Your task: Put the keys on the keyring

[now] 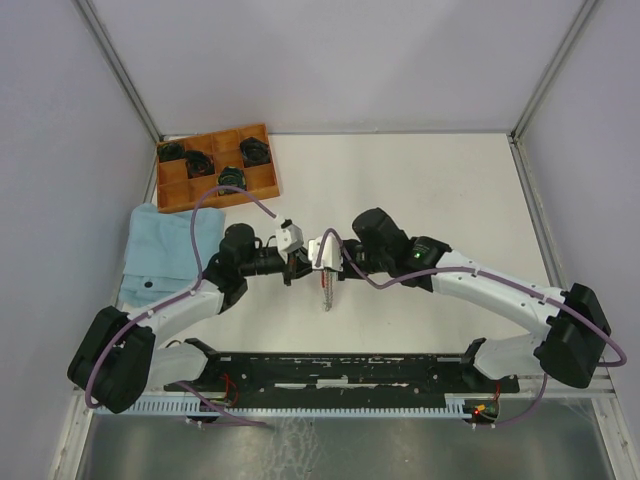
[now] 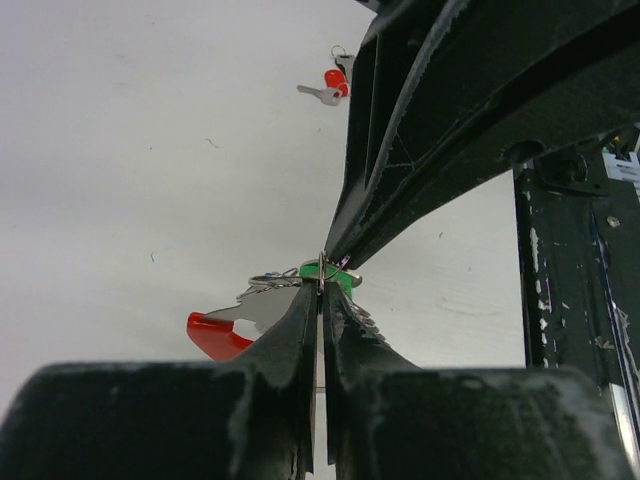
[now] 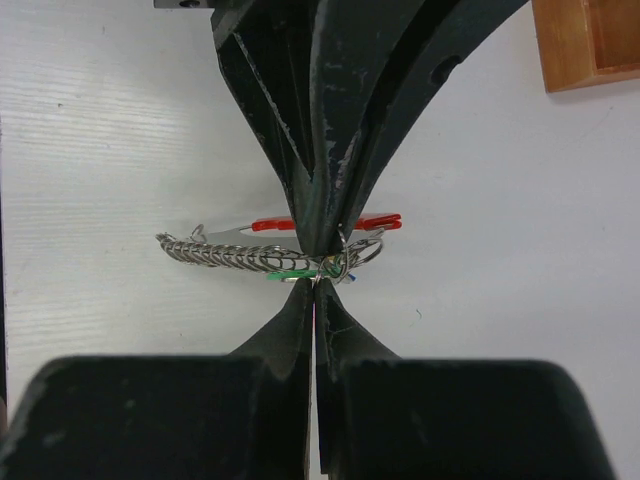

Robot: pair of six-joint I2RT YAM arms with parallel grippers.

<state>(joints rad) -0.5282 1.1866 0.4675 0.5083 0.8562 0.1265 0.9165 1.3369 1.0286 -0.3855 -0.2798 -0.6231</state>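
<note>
1. Keyring (image 3: 362,250) is held up above the middle of the table (image 1: 440,190), at the spot where both grippers' tips meet.
2. Its silver chain (image 3: 215,250) trails away from the ring, and the red strap (image 3: 325,222) lies alongside it.
3. A green-headed key (image 3: 290,273) is bunched right against the ring.
4. The left gripper (image 2: 320,290) is clamped on the keyring; the thin wire shows between its fingertips.
5. The right gripper (image 3: 315,290) is pressed together tip to tip with the left one, in the same bunch. I cannot tell whether it pinches the ring or the key.
6. A red-headed key (image 2: 335,82) lies alone on the table, well apart from the keyring.
7. A wooden tray (image 1: 268,160) holding dark coils (image 1: 255,150) stands at the far left, with a blue cloth (image 1: 155,250) nearer the left arm.
</note>
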